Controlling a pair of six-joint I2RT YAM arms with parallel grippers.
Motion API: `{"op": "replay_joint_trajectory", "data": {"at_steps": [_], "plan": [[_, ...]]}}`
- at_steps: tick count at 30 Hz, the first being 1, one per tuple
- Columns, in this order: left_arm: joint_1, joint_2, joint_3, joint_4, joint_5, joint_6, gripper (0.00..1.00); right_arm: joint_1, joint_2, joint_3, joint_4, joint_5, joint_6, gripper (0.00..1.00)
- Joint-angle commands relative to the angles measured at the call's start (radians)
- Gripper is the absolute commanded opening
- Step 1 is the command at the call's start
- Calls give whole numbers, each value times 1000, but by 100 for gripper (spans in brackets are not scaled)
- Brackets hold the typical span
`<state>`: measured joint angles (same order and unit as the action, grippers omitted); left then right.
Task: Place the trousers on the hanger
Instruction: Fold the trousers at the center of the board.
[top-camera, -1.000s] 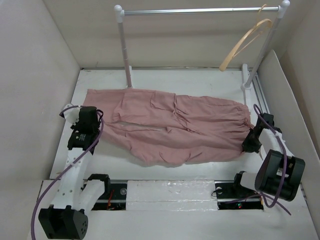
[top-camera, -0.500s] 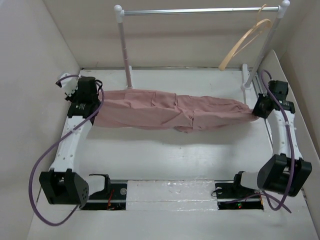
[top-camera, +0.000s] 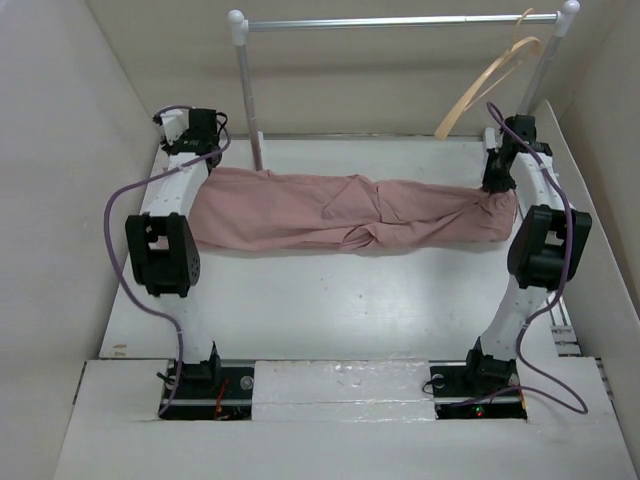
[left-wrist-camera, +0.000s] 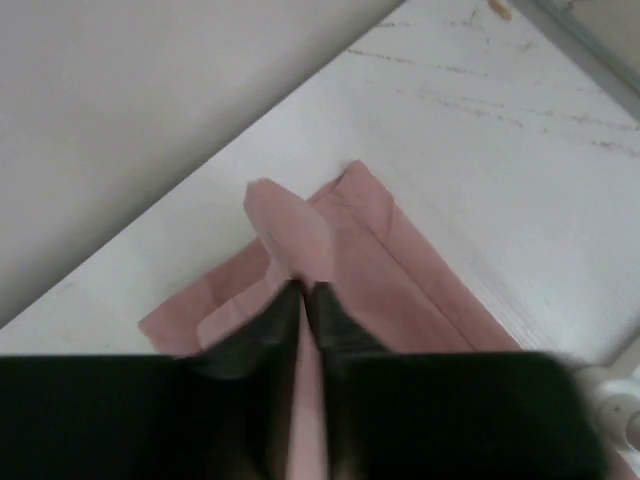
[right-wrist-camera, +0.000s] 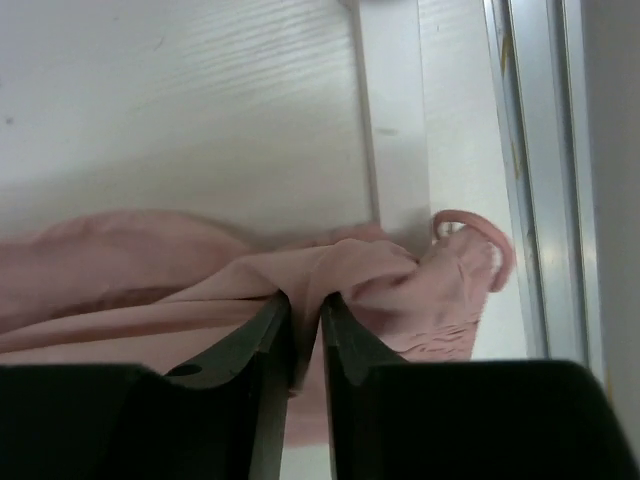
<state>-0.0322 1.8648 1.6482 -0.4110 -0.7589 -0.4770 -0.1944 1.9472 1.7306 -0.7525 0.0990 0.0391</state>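
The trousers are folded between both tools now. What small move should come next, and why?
Probably the right tool should release the waist end and rise toward the hanger. The trousers lie folded in a long band on the table, the left tool pinches the other end, and the hanger hangs from the rail close by.

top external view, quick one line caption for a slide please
The left gripper and right gripper pinch opposite ends of the trousers, stretched out by the rail holding the hanger.

Left arm and right arm moved to the far side of the bench; trousers were drawn from spread flat into a narrow strip.
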Motion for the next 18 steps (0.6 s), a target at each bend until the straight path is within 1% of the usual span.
{"op": "replay_joint_trajectory", "data": {"at_steps": [1,2,3,4,5,6,7,8,9,10,11,12,13,14,15,16,17,18], "plan": [[54,144,198,-109,22,28,17,-8,54,113,16,42,-15,25],[54,174,235,-109,55,49,32,-8,83,128,16,30,-13,32],[66,201,311,-117,108,78,49,-8,90,142,19,13,-10,40],[66,230,338,-138,113,78,76,-8,93,141,36,-20,-2,55],[66,235,358,-141,121,83,88,-8,87,135,44,-37,-1,62],[66,235,380,-147,157,90,97,-8,64,118,47,-48,2,73],[66,222,384,-156,161,89,99,1,43,101,60,-54,2,88],[66,206,380,-169,156,75,99,1,12,74,77,-76,7,92],[75,185,349,-182,168,60,99,27,-61,40,99,-91,8,94],[75,124,316,-210,184,16,97,38,-100,-33,132,-122,21,94],[101,82,264,-207,197,-4,94,50,-144,-80,152,-139,27,94],[116,23,99,-145,252,-17,92,76,-239,-129,175,-151,36,92],[138,-101,0,-105,300,-28,85,90,-290,-257,241,-188,63,73],[196,-165,-96,-62,407,-63,80,104,-341,-331,284,-212,79,52],[228,-221,-281,2,452,-86,77,121,-393,-404,324,-234,96,29],[262,-319,-359,26,498,-107,76,151,-481,-475,393,-260,132,0],[297,-352,-429,58,594,-133,76,167,-520,-606,424,-310,151,0],[369,-383,-546,105,634,-140,76,185,-551,-665,453,-341,165,0]]}}
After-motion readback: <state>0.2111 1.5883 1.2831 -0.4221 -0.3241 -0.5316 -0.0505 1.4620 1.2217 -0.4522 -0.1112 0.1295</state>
